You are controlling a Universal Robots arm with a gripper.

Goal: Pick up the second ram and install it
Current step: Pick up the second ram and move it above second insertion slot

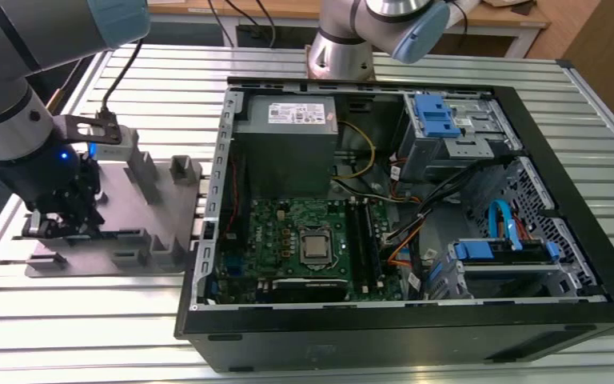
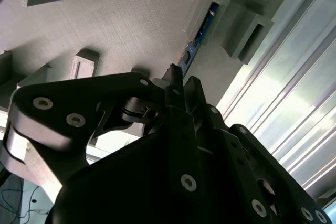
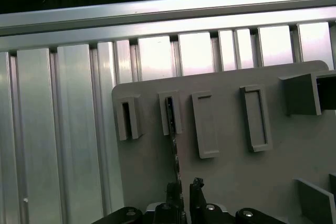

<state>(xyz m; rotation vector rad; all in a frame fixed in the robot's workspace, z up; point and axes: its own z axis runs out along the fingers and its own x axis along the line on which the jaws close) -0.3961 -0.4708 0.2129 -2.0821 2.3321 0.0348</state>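
Pick-up step. The gripper hangs low over the grey holder plate, at the second ram, which stands edgewise in the plate's slots. Whether it grips cannot be told. Lifting would likely demand a straight, untwisted pull.

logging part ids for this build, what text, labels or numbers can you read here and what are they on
Nothing here can be quoted.
On the power supply, the white label: print too small to read.
On the processor lid: markings blurred.
On the second ram in the grey holder plate: no readable print.
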